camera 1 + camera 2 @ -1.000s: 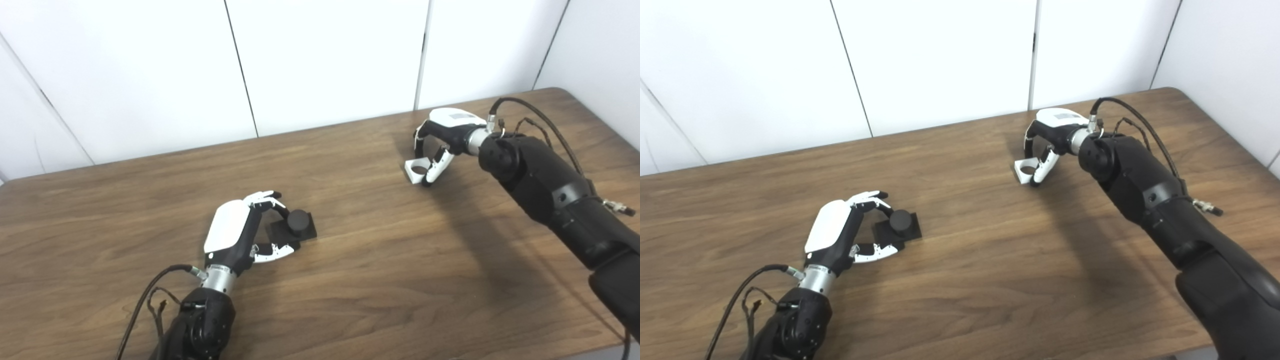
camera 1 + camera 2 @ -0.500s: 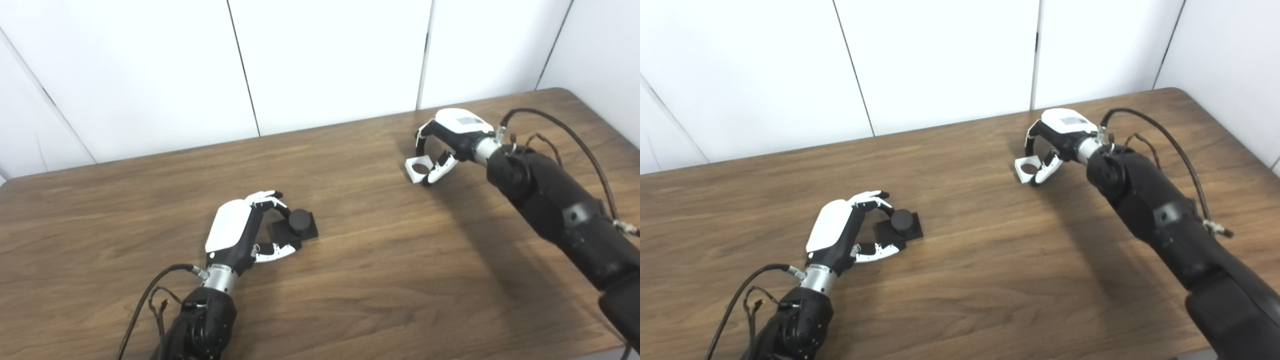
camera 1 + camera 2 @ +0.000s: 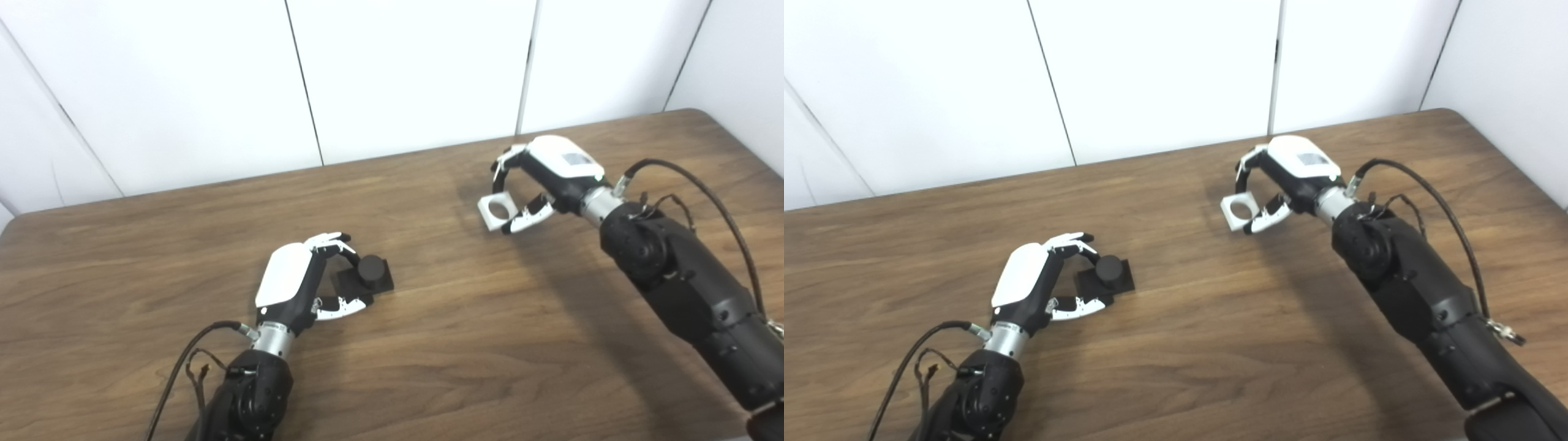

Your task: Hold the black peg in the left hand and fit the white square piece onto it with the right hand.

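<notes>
Left eye view: the left robot hand (image 3: 293, 283) curls around the black peg (image 3: 365, 275) on the wooden surface (image 3: 465, 318), fingers at its base. Well apart, the right robot hand (image 3: 548, 174) pinches the white square piece (image 3: 495, 211), held just off the surface.

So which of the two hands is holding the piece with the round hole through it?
The right hand. It grips the white square piece, which has the hole, off the table. The left hand is around the solid black peg.
</notes>
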You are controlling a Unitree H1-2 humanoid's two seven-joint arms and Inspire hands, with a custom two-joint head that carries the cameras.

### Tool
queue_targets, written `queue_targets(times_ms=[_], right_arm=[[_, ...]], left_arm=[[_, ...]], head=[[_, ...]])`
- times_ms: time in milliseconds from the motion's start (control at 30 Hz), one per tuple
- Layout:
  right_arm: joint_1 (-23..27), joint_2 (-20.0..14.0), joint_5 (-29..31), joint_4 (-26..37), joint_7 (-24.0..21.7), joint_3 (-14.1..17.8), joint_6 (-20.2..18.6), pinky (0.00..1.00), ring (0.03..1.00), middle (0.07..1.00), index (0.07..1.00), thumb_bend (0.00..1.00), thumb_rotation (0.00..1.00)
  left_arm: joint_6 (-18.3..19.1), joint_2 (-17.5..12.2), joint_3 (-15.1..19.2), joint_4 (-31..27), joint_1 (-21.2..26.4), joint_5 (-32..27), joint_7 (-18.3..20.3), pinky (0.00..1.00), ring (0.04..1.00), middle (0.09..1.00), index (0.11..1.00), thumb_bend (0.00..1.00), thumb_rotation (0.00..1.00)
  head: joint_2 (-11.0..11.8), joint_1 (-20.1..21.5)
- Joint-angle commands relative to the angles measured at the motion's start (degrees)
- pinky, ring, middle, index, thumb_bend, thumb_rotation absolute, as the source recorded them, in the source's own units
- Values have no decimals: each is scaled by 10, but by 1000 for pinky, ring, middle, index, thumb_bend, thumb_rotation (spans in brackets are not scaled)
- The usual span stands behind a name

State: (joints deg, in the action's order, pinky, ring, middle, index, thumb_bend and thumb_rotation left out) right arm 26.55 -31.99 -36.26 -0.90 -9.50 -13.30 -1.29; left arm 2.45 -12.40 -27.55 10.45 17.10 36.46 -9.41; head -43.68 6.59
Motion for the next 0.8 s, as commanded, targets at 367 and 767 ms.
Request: queue_targets(times_ms=[367,767], right_arm=[[16,31,26,126,-39,9,20,894,909,775,480,522,143],[29,97,22,168,-87,-31,21,915,914,777,479,522,149]], left_arm=[[30,2,-24,29,-18,26,55,806,855,822,492,511,85],[44,11,-24,26,-18,28,55,813,861,820,493,511,87]], head=[[-7,-39],[-10,-54]])
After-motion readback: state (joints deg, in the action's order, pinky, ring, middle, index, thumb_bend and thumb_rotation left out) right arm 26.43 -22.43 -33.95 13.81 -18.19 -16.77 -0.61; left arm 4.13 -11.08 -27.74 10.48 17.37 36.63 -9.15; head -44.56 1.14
